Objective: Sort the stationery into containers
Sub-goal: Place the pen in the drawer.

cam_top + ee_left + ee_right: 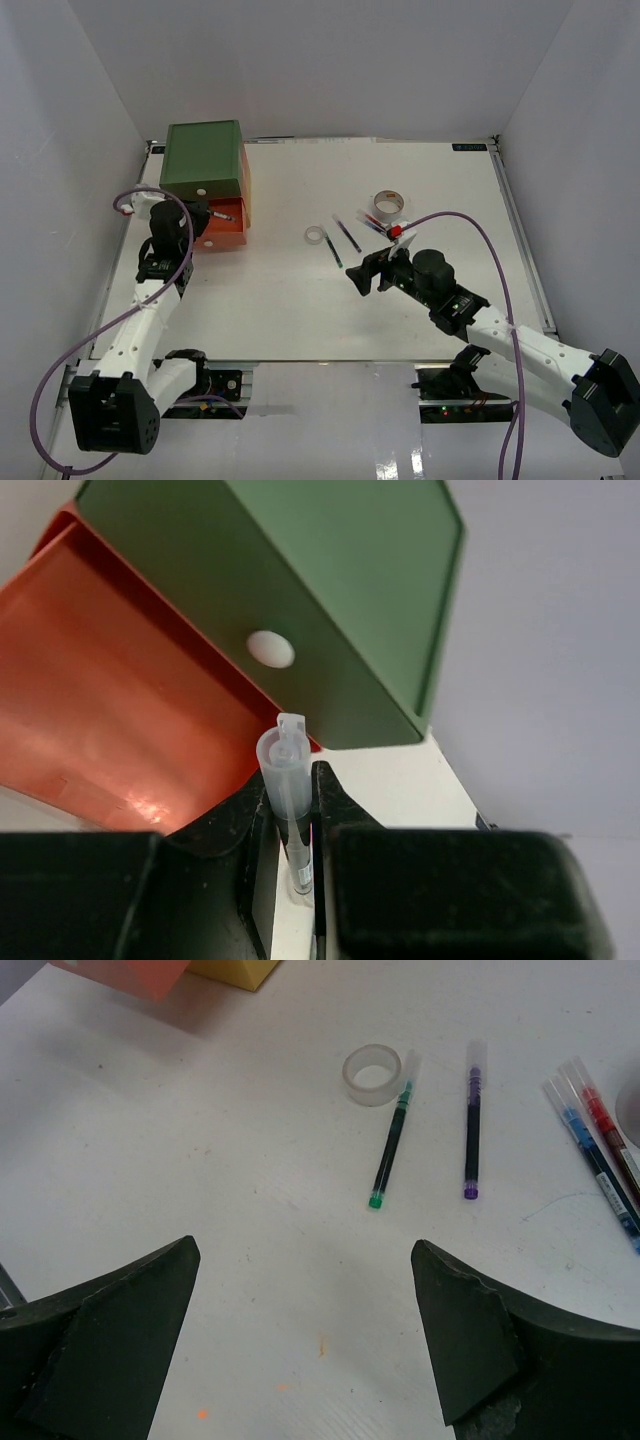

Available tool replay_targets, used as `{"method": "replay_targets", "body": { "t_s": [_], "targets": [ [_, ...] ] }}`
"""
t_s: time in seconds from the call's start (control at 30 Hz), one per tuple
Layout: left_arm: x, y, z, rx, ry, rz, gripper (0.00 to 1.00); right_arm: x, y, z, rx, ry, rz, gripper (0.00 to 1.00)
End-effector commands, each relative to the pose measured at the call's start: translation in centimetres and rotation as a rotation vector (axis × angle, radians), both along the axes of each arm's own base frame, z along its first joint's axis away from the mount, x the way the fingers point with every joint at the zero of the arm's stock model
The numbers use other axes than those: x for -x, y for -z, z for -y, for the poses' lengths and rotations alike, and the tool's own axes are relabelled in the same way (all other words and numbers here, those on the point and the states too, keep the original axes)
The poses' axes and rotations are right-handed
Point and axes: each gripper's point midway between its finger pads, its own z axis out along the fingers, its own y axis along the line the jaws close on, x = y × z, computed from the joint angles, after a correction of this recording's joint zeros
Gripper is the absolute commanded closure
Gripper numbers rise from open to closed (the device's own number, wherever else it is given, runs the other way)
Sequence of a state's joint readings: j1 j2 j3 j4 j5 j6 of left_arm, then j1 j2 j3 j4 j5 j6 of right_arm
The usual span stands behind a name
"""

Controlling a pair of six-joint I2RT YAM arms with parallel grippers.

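Over white table [300,310], left jaws pinch a pen [288,780].

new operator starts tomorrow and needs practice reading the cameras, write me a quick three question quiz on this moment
1. True or false: the right gripper is shut on the green pen.
2. The left gripper is shut on a clear-capped pen. Which drawer stands pulled open just beyond it? A green, B orange, C yellow.
3. Fill in: the clear tape ring lies beside the cap end of the ___ pen.

Key
1. False: its jaws stand wide open above the table, and the pen lies free ahead of them.
2. B, the orange drawer.
3. green
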State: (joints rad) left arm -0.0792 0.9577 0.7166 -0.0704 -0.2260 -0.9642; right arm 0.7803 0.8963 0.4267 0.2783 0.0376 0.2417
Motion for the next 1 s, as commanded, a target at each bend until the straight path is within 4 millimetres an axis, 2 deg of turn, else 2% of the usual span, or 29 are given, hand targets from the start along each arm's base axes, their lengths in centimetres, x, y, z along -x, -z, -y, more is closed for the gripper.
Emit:
{"method": "replay_targets", "body": {
  "t_s": [0.0,0.07,0.23,0.33,0.37,0.47,0.5,0.57,0.6,0.63,0.67,0.83,0.97],
  "targets": [
    [-1.0,0.5,-0.8,0.038,-0.025,-0.004,0.80,-0.3,-0.4,0.4,0.008,0.017,0.036,0.07],
    [-1.7,1.4,-1.1,0.060,-0.032,-0.036,0.76,-0.3,-0.3,0.4,0.012,0.017,0.038,0.08],
    [-2.9,2.1,-1.3,0.080,-0.031,-0.061,0.70,-0.2,-0.1,0.6,0.023,0.018,0.040,0.07],
    [-3.3,3.1,-1.1,0.092,-0.020,-0.097,0.62,-0.3,-0.1,0.7,0.028,0.023,0.043,0.08],
    [-3.5,3.5,-1.0,0.092,-0.016,-0.111,0.56,-0.4,0.0,0.8,0.034,0.026,0.042,0.08],
    [-3.6,4.0,-0.9,0.085,-0.006,-0.139,0.49,-0.6,0.4,0.9,0.058,0.036,0.034,0.08],
    [-3.6,4.2,-0.9,0.082,-0.004,-0.155,0.43,-0.7,0.2,0.8,0.060,0.038,0.035,0.08],
    [-3.6,4.0,-0.9,0.067,0.003,-0.164,0.36,-1.0,0.6,0.8,0.079,0.044,0.024,0.08],
    [-3.5,4.3,-1.1,0.059,-0.001,-0.181,0.29,-1.0,0.7,0.8,0.086,0.047,0.018,0.08],
    [-3.5,4.4,-2.4,0.056,-0.033,-0.188,0.25,-1.2,0.5,0.7,0.091,0.045,0.022,0.08],
    [-3.5,4.2,-2.6,0.036,-0.033,-0.192,0.20,-1.3,0.6,0.7,0.098,0.044,0.019,0.08],
    [-3.3,3.9,-3.6,-0.008,-0.047,-0.201,0.10,-1.7,1.1,0.3,0.132,0.040,0.005,0.08],
    [-3.3,3.1,-4.1,-0.038,-0.042,-0.200,0.06,-2.6,1.6,0.1,0.175,0.055,-0.002,0.08]
  ]
}}
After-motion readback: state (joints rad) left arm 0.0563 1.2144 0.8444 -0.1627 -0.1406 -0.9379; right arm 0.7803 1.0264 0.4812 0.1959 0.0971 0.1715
